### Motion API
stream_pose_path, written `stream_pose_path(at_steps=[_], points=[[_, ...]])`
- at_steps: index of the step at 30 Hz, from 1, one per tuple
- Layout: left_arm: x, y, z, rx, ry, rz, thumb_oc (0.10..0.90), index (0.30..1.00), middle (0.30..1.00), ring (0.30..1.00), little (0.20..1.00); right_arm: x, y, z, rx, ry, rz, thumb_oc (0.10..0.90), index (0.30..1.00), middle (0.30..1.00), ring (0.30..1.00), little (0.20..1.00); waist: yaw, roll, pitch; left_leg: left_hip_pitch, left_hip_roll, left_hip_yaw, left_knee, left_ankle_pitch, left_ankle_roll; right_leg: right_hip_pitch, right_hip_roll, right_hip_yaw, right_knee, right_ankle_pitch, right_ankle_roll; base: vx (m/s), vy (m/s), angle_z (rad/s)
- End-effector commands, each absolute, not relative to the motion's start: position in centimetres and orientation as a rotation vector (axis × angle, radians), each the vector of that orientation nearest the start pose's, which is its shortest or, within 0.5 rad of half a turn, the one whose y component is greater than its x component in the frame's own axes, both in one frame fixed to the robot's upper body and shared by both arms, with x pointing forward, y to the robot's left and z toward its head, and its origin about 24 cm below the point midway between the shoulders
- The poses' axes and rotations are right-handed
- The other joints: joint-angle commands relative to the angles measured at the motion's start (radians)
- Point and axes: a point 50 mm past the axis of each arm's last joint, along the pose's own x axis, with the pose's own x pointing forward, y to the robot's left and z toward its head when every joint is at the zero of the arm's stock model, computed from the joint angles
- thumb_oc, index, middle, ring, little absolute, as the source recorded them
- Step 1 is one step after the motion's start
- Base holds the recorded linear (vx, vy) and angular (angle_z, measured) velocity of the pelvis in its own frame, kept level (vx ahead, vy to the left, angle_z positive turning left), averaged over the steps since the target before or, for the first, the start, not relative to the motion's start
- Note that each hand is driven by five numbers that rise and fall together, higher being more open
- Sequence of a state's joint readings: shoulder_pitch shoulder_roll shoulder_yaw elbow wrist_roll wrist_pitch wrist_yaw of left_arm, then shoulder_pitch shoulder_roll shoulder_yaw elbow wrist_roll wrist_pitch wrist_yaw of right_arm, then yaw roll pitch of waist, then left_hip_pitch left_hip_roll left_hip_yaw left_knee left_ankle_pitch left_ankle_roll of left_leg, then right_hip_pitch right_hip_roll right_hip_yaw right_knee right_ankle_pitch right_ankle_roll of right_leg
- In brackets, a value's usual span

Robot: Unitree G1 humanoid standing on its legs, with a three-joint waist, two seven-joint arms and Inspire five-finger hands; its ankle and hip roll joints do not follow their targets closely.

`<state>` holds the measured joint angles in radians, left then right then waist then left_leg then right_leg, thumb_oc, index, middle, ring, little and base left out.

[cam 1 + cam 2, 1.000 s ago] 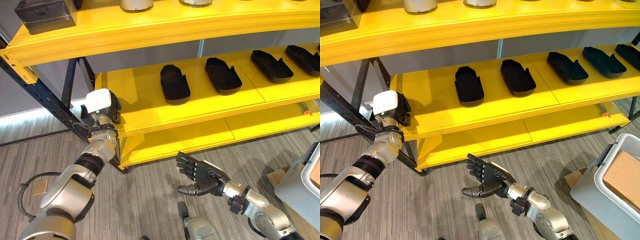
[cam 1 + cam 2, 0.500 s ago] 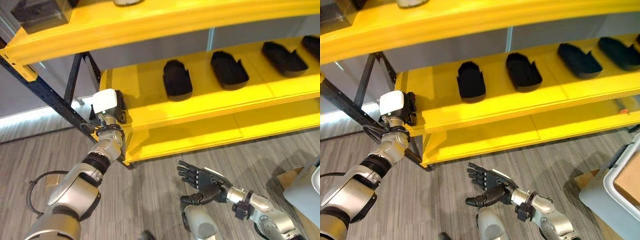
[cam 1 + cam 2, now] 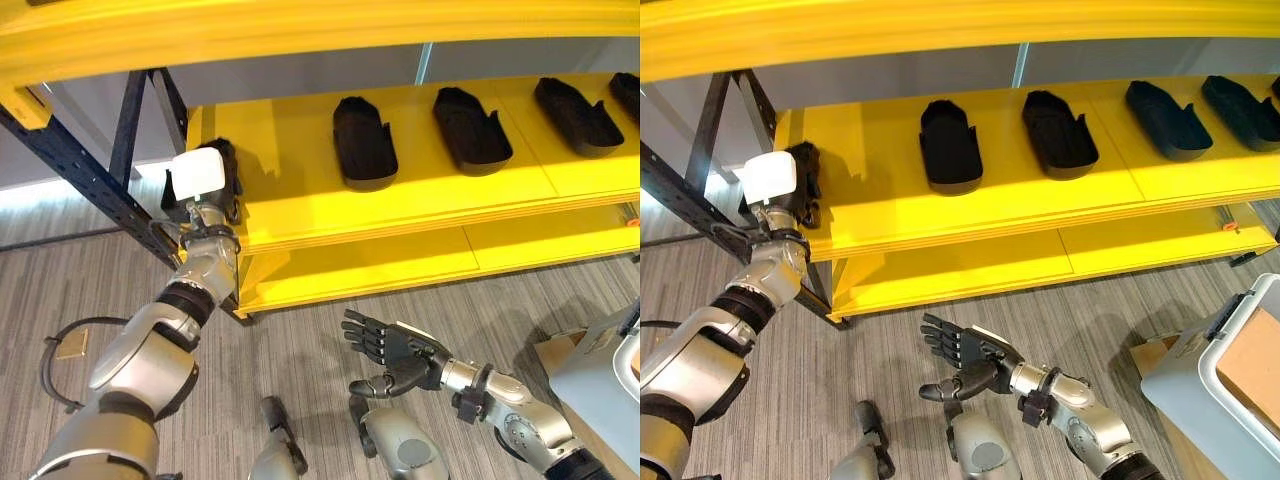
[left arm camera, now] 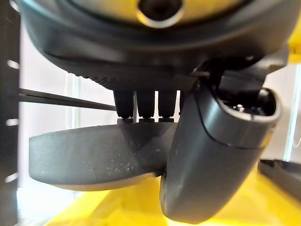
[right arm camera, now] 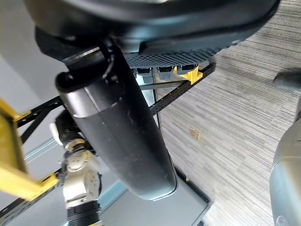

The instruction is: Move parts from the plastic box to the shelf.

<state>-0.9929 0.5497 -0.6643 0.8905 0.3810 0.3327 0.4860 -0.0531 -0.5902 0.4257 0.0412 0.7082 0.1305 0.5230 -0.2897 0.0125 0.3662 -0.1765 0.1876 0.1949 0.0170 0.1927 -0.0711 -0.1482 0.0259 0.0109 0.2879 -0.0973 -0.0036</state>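
Yellow shelf (image 3: 300,215) stands on grey wood-grain floor (image 3: 300,340).

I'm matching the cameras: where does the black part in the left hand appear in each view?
Left eye: part at the shelf's left end, behind the left hand.
Right eye: part, same spot.
Left wrist: part pinched under the fingers.
Right wrist: cannot make it out.
Shared landmark: the yellow shelf.
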Motion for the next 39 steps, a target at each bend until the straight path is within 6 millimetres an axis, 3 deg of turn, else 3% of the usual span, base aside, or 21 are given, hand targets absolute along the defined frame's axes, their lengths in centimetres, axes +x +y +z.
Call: stream_pose_path(at_steps=[1, 8, 15, 19, 21, 24, 26, 28, 29, 31, 33, 37, 39], points=[[40.2, 22.0, 23.0, 1.446, -0.326, 0.65, 0.4, 0.3, 0.3, 0.3, 0.3, 23.2, -12.5, 5.3, 0.216, 0.141, 0.93, 0.9, 1.0, 1.0, 1.0, 1.0, 0.012, -0.013, -0.077, -0.065, -0.004, 0.009, 0.055, -0.067, -0.03, 0.112, -0.103, 0.006, 0.006, -0.099, 0.084, -0.02, 0.057, -0.11], [40.1, 20.8, 24.6, 1.491, -0.416, 0.658, 0.4, 0.3, 0.3, 0.3, 0.3, 23.5, -12.4, 5.3, 0.222, 0.135, 0.912, 0.9, 1.0, 1.0, 1.0, 1.0, 0.038, -0.037, -0.073, -0.106, -0.016, 0.019, 0.093, -0.08, -0.026, 0.137, -0.131, 0.0, -0.058, -0.067, 0.103, 0.01, -0.021, 0.09], [39.8, 21.5, 24.7, 1.543, -0.421, 0.654, 0.4, 0.3, 0.3, 0.3, 0.3, 23.1, -12.3, 5.0, 0.218, 0.166, 0.945, 0.9, 1.0, 1.0, 1.0, 1.0, 0.05, -0.045, -0.104, -0.118, -0.019, 0.025, 0.142, -0.105, -0.023, 0.186, -0.155, 0.003, -0.122, -0.035, 0.121, 0.13, 0.041, -0.05], [39.6, 21.5, 25.2, 1.554, -0.468, 0.626, 0.4, 0.3, 0.3, 0.3, 0.3, 23.1, -12.1, 5.3, 0.215, 0.16, 0.934, 0.9, 1.0, 1.0, 1.0, 1.0, 0.073, -0.06, -0.136, -0.139, -0.037, 0.037, 0.205, -0.15, -0.001, 0.239, -0.185, 0.005, -0.149, -0.031, 0.15, 0.14, 0.113, -0.17], [39.6, 21.2, 25.6, 1.549, -0.492, 0.598, 0.4, 0.3, 0.3, 0.3, 0.3, 23.2, -12.0, 5.2, 0.231, 0.153, 0.901, 0.9, 1.0, 1.0, 1.0, 1.0, 0.089, -0.07, -0.148, -0.132, -0.038, 0.058, 0.223, -0.169, 0.02, 0.243, -0.205, -0.022, -0.101, -0.042, 0.168, 0.09, 0.037, -0.08], [39.5, 20.6, 25.1, 1.579, -0.513, 0.552, 0.4, 0.3, 0.3, 0.3, 0.3, 22.7, -11.9, 4.8, 0.277, 0.162, 0.874, 0.9, 1.0, 1.0, 1.0, 1.0, 0.087, -0.075, -0.146, -0.078, -0.046, 0.061, 0.214, -0.198, 0.054, 0.118, -0.223, -0.017, 0.15, 0.07, 0.16, 0.11, 0.006, -0.19], [39.5, 20.4, 25.0, 1.578, -0.51, 0.545, 0.4, 0.3, 0.3, 0.3, 0.3, 22.6, -12.0, 4.6, 0.28, 0.171, 0.873, 0.9, 1.0, 1.0, 1.0, 1.0, 0.078, -0.074, -0.142, -0.055, -0.048, 0.063, 0.208, -0.205, 0.058, 0.071, -0.227, -0.01, 0.169, 0.089, 0.156, 0.12, -0.036, -0.23], [39.6, 19.8, 24.9, 1.588, -0.502, 0.554, 0.4, 0.3, 0.3, 0.3, 0.3, 22.7, -11.7, 4.4, 0.28, 0.179, 0.896, 0.9, 1.0, 1.0, 1.0, 1.0, 0.057, -0.078, -0.133, 0.004, -0.037, 0.07, 0.194, -0.224, 0.044, 0.02, -0.247, -0.008, 0.058, 0.111, 0.151, 0.15, -0.222, -0.17], [39.8, 19.6, 24.9, 1.595, -0.497, 0.567, 0.4, 0.3, 0.3, 0.3, 0.3, 22.9, -11.1, 4.4, 0.27, 0.171, 0.917, 0.9, 1.0, 1.0, 1.0, 1.0, 0.022, -0.084, -0.121, 0.062, -0.03, 0.08, 0.171, -0.242, 0.031, -0.028, -0.257, 0.045, -0.108, 0.22, 0.165, 0.11, -0.338, -0.28], [40.0, 19.6, 24.6, 1.595, -0.487, 0.579, 0.4, 0.3, 0.3, 0.3, 0.3, 22.8, -10.5, 4.3, 0.27, 0.169, 0.934, 0.9, 1.0, 1.0, 1.0, 1.0, -0.015, -0.081, -0.108, 0.121, -0.029, 0.084, 0.145, -0.271, 0.035, -0.077, -0.252, 0.118, -0.177, 0.307, 0.185, 0.11, -0.295, -0.22], [40.0, 19.8, 24.3, 1.572, -0.481, 0.578, 0.4, 0.3, 0.3, 0.3, 0.3, 22.6, -10.8, 4.0, 0.271, 0.178, 0.935, 0.9, 1.0, 1.0, 1.0, 1.0, -0.028, -0.083, -0.121, 0.138, -0.039, 0.074, 0.113, -0.256, 0.04, -0.052, -0.226, 0.157, -0.23, 0.278, 0.2, 0.07, -0.276, 0.35], [40.0, 19.5, 24.1, 1.565, -0.487, 0.555, 0.4, 0.3, 0.3, 0.3, 0.3, 22.4, -11.4, 3.8, 0.257, 0.195, 0.944, 0.9, 1.0, 1.0, 1.0, 1.0, -0.014, -0.082, -0.138, 0.124, -0.013, 0.046, 0.115, -0.236, 0.012, -0.018, -0.205, 0.129, -0.223, 0.218, 0.195, 0.05, -0.238, 0.66], [39.8, 20.3, 23.8, 1.533, -0.486, 0.579, 0.4, 0.3, 0.3, 0.3, 0.3, 22.4, -11.6, 4.1, 0.227, 0.209, 0.954, 0.9, 1.0, 1.0, 1.0, 1.0, -0.01, -0.075, -0.131, 0.148, 0.018, 0.04, 0.069, -0.206, -0.012, 0.004, -0.188, 0.109, -0.216, 0.172, 0.184, 0.09, -0.234, 0.17]])
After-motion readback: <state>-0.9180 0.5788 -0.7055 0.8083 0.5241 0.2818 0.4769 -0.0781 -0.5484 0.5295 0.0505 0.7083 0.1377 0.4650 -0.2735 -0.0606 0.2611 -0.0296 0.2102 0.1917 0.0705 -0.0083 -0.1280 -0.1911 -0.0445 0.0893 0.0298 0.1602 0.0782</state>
